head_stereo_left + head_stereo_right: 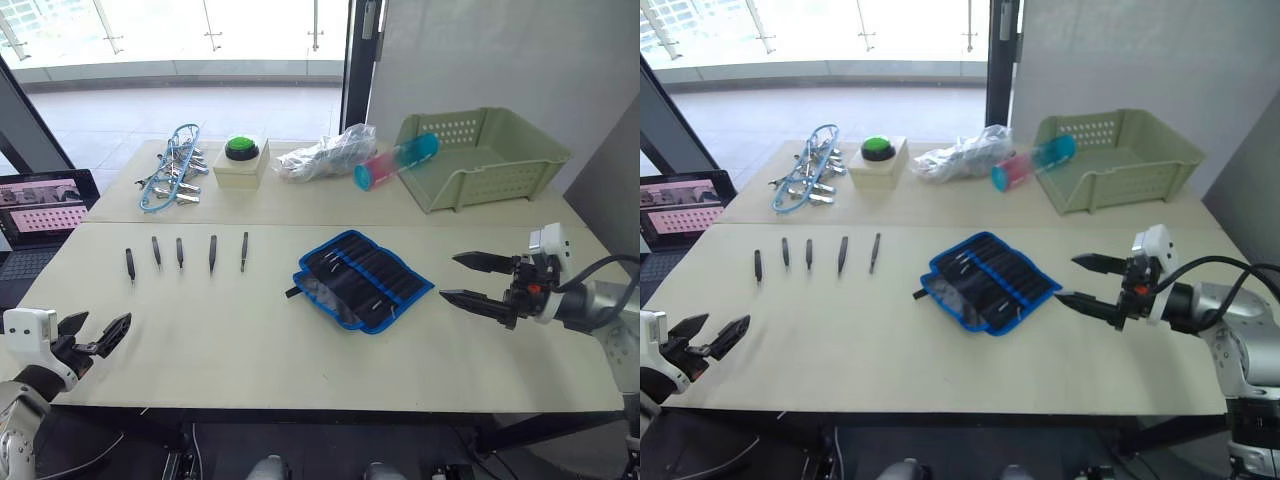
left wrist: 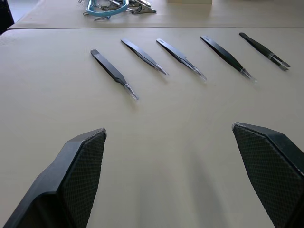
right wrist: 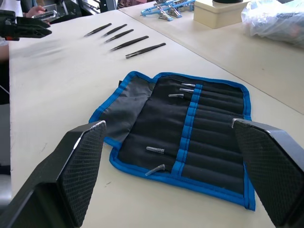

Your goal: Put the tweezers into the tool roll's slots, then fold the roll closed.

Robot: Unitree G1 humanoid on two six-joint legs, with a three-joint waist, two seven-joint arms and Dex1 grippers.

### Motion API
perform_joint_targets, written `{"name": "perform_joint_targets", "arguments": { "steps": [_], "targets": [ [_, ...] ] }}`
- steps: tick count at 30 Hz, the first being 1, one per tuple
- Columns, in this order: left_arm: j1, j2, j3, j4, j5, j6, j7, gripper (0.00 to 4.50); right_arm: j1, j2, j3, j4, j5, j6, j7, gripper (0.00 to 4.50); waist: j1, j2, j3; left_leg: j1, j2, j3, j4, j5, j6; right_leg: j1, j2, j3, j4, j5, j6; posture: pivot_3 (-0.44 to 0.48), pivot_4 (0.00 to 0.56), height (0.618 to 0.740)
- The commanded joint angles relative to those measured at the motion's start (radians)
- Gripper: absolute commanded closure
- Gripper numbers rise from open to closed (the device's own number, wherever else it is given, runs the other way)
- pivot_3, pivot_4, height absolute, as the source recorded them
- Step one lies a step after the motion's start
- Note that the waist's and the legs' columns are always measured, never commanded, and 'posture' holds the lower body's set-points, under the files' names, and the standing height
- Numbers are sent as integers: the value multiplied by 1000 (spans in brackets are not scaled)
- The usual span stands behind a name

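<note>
With fingers spread and empty, the left gripper is hovering near the five tweezers lying in a row, left of the unfolded tool roll facing the equally wide-open right gripper, so the first pick-up is probably pending, calling for a reach farther.

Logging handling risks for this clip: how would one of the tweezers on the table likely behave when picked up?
The tweezers lie flat on the table, thin and low, so likely hard to get under. They look like smooth metal, probably slippery and light. Long and narrow, one may pivot if pinched off-centre.
</note>
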Motion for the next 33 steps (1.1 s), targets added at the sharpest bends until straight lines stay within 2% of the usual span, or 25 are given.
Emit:
{"name": "perform_joint_targets", "arguments": {
  "steps": [1, 4, 8, 18, 25, 28, 33],
  "targets": [
    [-35, 25, 0, 13, 14, 10, 46, 0, 19, -23, -48, -47, 43, 28, 4, 16, -2, 0, 0, 0, 0, 0, 0, 0, 0, 0, 0, 0, 0, 0, 0, 0, 150, 740],
    [-80, 29, -13, 33, 24, 36, 95, 0, 27, -19, -56, -55, 39, 25, -17, 16, -1, 0, 0, 0, 0, 0, 0, 0, 0, 0, 0, 0, 0, 0, 0, 0, 150, 740],
    [-211, 40, -65, 127, 73, 94, 192, 0, 54, -6, -63, -106, 47, 40, -52, 16, 3, 0, 0, 0, -1, 0, 0, 0, 0, 0, 0, -1, 1, 0, 0, 0, 150, 740],
    [-467, 21, -163, 434, 177, 30, 307, 0, 112, 4, -69, -180, 49, 26, -98, 16, -1, -1, 0, 0, -2, 0, 1, 0, 0, 0, 0, -1, 2, 0, 0, 0, 150, 740],
    [-564, -34, -229, 526, 238, -13, 388, 0, 143, 12, -92, -236, 68, 40, -141, 16, 2, -1, 0, -1, -2, 0, 2, 0, 0, -1, 0, -1, 3, 0, 0, 0, 150, 740],
    [-598, -54, -241, 573, 258, -47, 429, 815, 147, 13, -96, -238, 69, 39, -146, 0, 3, -1, 0, -1, -3, 0, 2, 0, 0, 0, 0, -1, 3, 0, 1, 0, 150, 740],
    [-633, -75, -257, 647, 286, -106, 466, 2529, 149, 16, -99, -236, 60, 27, -146, 0, 4, -1, 0, 0, -3, 0, 2, 1, -1, 0, 0, -1, 4, 0, 1, 0, 150, 740]
  ]
}}
